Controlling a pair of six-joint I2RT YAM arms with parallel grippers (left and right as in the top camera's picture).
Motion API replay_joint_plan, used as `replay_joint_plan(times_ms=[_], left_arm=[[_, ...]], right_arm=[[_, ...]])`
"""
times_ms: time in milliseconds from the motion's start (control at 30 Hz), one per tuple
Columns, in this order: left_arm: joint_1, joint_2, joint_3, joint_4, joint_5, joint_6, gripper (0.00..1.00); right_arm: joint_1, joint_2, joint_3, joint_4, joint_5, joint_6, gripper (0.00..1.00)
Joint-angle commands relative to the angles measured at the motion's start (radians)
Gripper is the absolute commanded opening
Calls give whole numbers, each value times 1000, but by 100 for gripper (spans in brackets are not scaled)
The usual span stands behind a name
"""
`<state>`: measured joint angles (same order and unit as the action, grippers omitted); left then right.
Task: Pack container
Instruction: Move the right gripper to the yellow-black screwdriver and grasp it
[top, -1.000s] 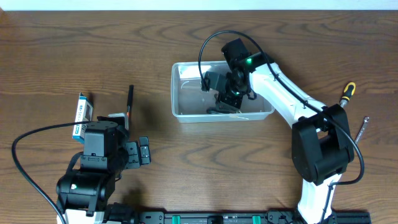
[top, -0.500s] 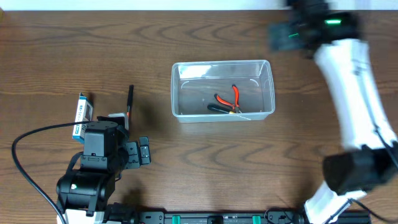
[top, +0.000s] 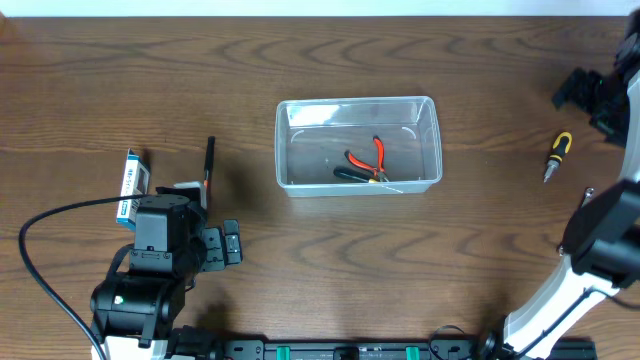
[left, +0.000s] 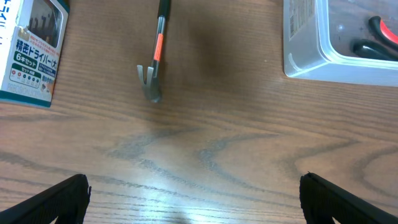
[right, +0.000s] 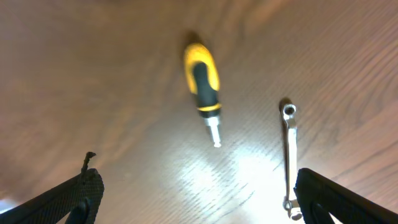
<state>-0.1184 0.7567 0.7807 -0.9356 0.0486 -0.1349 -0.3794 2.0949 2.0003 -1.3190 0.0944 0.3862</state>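
The clear plastic container (top: 283, 150) stands mid-table, and red-handled pliers (top: 365, 162) lie inside it. My right gripper (top: 588, 100) hovers open and empty at the far right edge. In the right wrist view the gripper (right: 199, 199) has a yellow-and-black screwdriver (right: 203, 78) just ahead of it and a slim wrench (right: 290, 155) by its right finger. My left gripper (top: 220, 245) rests open at the front left, holding nothing. In the left wrist view this gripper (left: 196, 199) is over bare wood, with the container's corner (left: 305, 37) at upper right.
A blue-and-white box (top: 131, 183) lies left of my left arm. A thin black-and-orange tool (top: 208, 165) with a forked metal tip (left: 149, 84) lies between box and container. The screwdriver (top: 556, 155) and wrench (top: 585, 200) sit near the right table edge.
My right gripper opened, left the pliers in the container, and swung out to the far right above the screwdriver. The left arm has not moved.
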Motion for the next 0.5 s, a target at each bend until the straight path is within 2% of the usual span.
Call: replay_joint_plan(times_ms=[0, 467], left_arm=[[5, 0, 13, -2, -9, -9, 98], [5, 0, 13, -2, -9, -9, 98]], right_arm=[[-19, 84, -8, -10, -27, -18, 99], [-21, 279, -9, 43, -73, -246, 99]])
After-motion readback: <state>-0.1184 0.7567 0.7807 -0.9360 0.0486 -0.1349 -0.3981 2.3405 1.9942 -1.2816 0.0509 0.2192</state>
